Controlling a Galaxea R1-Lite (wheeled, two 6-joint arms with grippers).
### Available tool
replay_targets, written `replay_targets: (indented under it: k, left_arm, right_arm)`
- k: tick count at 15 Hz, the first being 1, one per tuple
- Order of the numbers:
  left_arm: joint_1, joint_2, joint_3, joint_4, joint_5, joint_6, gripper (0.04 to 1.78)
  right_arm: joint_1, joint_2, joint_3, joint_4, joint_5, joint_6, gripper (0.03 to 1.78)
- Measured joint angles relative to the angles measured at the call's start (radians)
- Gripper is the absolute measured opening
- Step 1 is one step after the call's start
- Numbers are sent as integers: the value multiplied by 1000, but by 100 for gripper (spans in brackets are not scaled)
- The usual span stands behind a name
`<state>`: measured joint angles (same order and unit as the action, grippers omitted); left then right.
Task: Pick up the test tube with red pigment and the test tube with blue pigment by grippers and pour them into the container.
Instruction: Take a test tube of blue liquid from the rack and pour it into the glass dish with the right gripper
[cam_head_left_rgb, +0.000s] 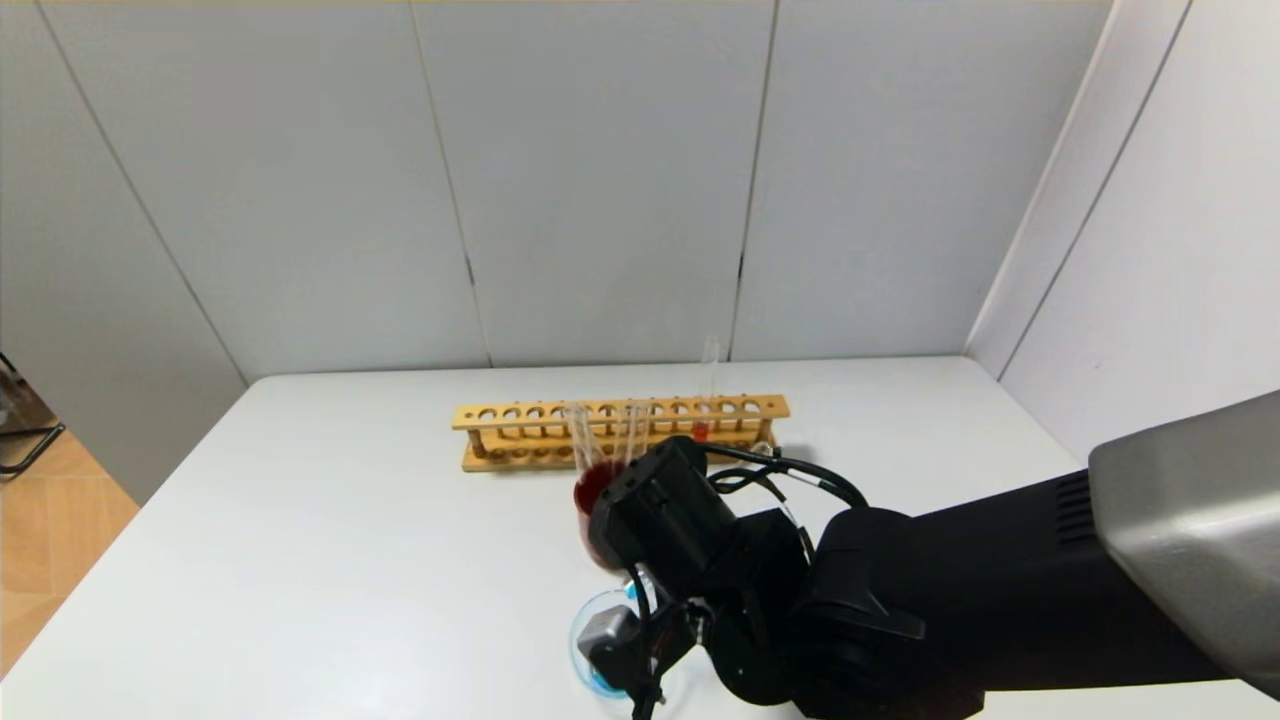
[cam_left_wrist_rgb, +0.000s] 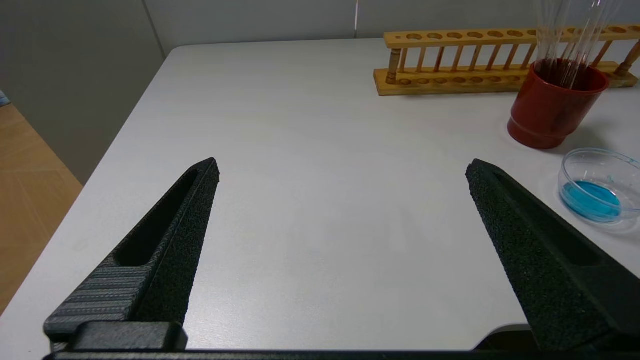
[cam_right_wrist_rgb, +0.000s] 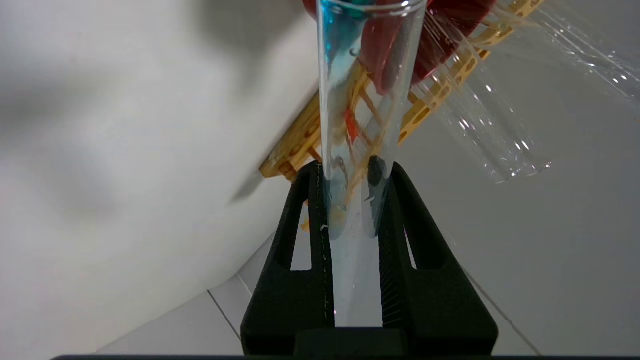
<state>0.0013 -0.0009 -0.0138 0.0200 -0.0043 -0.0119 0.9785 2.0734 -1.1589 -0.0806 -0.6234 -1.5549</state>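
While right gripper (cam_right_wrist_rgb: 350, 185) clamps blue tube (cam_right_wrist_rgb: 367, 95), no lettering shows

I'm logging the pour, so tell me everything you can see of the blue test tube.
The blue tube is a slim clear glass tube clamped between the fingers of the right end effector. Its open mouth points away from the wrist, and streaks of blue liquid cling to the inside wall near the rim. It hangs tipped above the container, which already holds a blue pool. Only the fingers touch it.
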Motion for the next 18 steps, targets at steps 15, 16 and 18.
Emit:
replay_targets:
  k: [15,16,18]
  left_arm:
    - [0,0,0,0,0,0,175]
    - [0,0,0,0,0,0,175]
    - [0,0,0,0,1,0,175]
  right_arm:
    - [55,-11,12,1,-60,-72,34]
    - [57,-10,11,0,-60,-73,34]
    - [57,-8,11,0,-60,-73,34]
